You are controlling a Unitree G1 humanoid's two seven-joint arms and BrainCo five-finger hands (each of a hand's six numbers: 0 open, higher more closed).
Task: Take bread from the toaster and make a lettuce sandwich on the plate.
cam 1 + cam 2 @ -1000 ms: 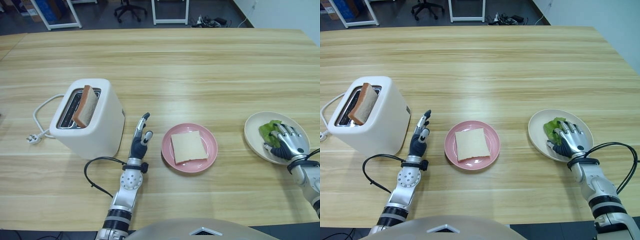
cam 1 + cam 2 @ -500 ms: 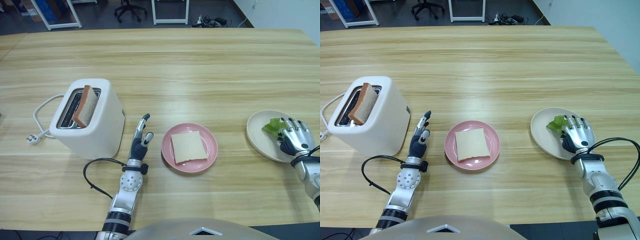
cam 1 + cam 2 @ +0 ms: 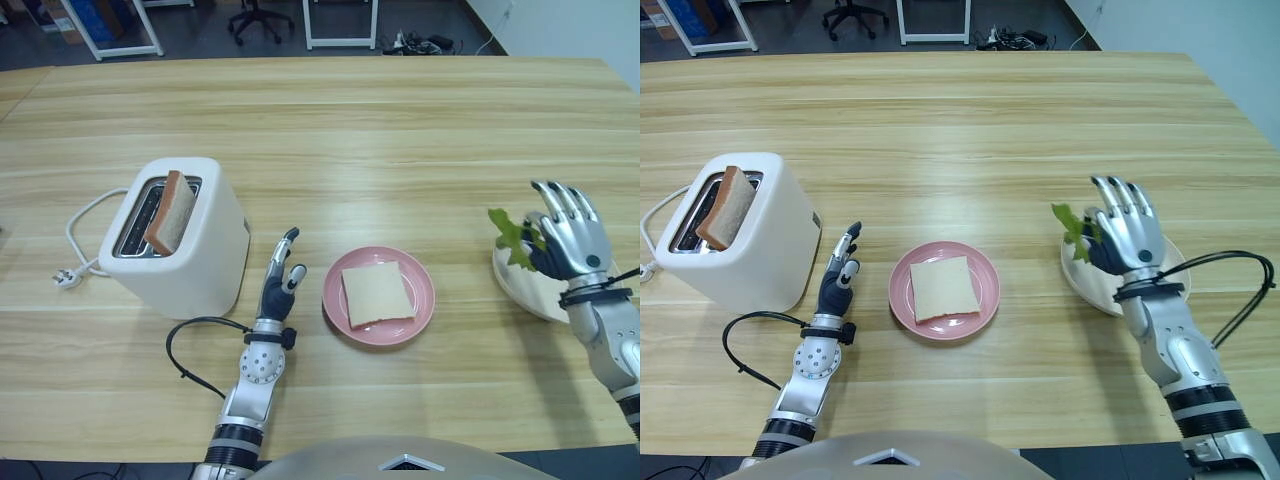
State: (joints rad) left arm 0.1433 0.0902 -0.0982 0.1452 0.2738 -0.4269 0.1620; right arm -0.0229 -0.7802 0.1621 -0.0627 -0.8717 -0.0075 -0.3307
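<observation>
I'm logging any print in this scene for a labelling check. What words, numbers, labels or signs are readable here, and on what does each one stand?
No text can be read.
The toaster, the pink plate and the cream plate show no print.
The boxes on the floor behind the table are too small and cut off to read.
</observation>
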